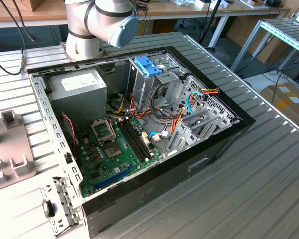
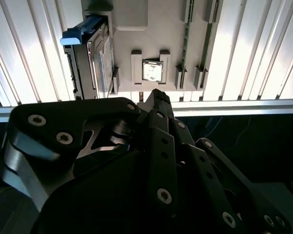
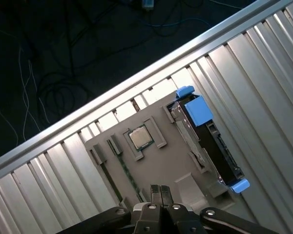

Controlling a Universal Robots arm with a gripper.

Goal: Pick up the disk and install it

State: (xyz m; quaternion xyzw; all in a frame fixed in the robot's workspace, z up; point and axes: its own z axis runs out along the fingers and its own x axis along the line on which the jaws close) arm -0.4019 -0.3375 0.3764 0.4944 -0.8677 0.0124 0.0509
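- Gripper point(image 3: 160, 189): in the first wrist view the black fingers are pressed together with nothing between them. It hangs over the grey holder plate point(image 3: 156, 161), apart from the disk.
- Disk point(image 3: 211, 146): it stands on edge in a slot at one side of the holder plate. It has a black frame around it and a blue tab point(image 3: 198, 111) at each end. It is not in the computer case.
- A processor chip point(image 3: 139, 138) lies flat in a square seat on the same plate, just beside the disk.
- In the exterior view the plate sits on the slatted metal table point(image 1: 269, 189) at the exterior view's left edge.
- The open computer case point(image 1: 179, 169) lies mid-table, close beside the plate.
- Inside the case:
  - The grey power supply point(image 1: 79, 89) sits in the far left corner.
  - The green motherboard point(image 1: 114, 154) lies on the floor.
  - A pale blue latch point(image 1: 147, 64) sits on top of the drive cage at the far side.
- The arm base point(image 1: 99, 25) stands just behind the case.
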